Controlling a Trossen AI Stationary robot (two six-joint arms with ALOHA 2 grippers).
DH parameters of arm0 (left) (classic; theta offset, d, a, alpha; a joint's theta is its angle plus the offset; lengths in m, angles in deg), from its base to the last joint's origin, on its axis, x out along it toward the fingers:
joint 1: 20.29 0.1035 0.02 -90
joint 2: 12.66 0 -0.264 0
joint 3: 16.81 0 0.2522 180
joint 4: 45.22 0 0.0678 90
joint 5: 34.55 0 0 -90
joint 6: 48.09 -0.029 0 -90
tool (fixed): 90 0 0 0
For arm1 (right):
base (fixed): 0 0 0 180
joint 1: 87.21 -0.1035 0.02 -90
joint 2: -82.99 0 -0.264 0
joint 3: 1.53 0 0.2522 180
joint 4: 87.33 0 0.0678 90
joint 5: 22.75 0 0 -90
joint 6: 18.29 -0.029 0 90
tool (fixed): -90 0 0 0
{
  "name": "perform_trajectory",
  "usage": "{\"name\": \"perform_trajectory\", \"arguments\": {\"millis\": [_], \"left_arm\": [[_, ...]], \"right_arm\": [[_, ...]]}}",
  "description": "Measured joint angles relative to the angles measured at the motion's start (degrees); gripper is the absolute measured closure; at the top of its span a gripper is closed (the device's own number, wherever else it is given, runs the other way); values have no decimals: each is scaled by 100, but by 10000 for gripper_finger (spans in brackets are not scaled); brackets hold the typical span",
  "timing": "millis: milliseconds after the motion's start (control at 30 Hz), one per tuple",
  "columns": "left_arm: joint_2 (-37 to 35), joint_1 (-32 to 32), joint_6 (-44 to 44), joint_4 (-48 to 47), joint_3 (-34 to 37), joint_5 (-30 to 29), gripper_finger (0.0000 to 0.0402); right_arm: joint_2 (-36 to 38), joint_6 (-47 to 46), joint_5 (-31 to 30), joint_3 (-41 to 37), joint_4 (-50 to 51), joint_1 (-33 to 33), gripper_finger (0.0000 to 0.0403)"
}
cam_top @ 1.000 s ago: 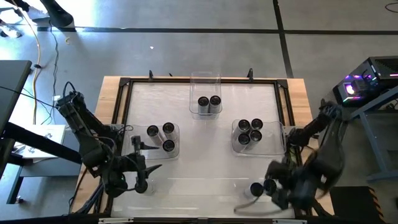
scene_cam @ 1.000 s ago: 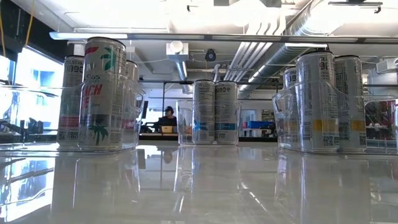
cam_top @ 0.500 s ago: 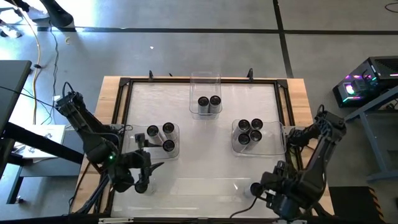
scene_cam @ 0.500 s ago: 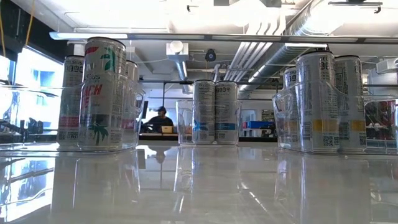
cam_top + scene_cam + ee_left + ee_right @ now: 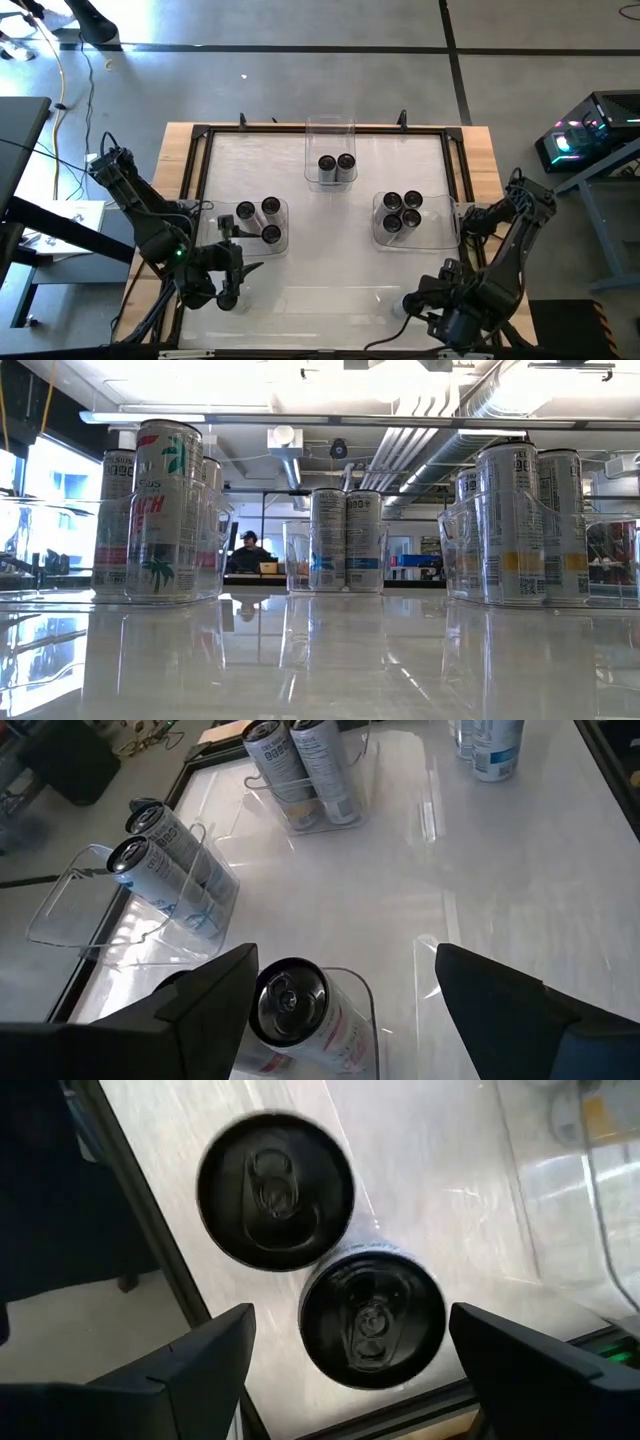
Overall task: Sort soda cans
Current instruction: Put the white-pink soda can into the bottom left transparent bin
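Soda cans stand upright in three clear trays: three in the left tray (image 5: 258, 222), two in the far middle tray (image 5: 337, 165), several in the right tray (image 5: 402, 213). Two loose cans (image 5: 275, 1190) (image 5: 372, 1318) stand on the table near its near right corner; the high view shows one of them (image 5: 411, 303). My right gripper (image 5: 350, 1315) (image 5: 425, 305) hangs open above these two, pointing down, one finger to each side of the nearer can top. My left gripper (image 5: 345, 960) (image 5: 238, 270) stands open just near of the left tray, above one of that tray's cans (image 5: 290, 1010).
A dark frame (image 5: 200, 135) runs around the white tabletop. The middle of the table between the trays (image 5: 330, 250) is bare. The low view shows the three trays with their cans (image 5: 165, 510) and, far off in the room, a person at a desk.
My right gripper has come down over the two loose cans and turned at the wrist, shifting a little toward the table's left; its arm now covers one of them in the high view. The fingers stay apart. The cans have not moved.
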Motion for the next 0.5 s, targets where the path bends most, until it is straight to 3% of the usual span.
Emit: {"name": "perform_trajectory", "arguments": {"millis": [200, 500], "left_arm": [[0, 0, 42, 4, 0, 75, 101], [0, -1, 184, 5, 0, 299, 101]], "right_arm": [[-1, 68, -40, -130, 91, 31, 73], [-2, 146, 405, -873, -759, 187, 82]]}}
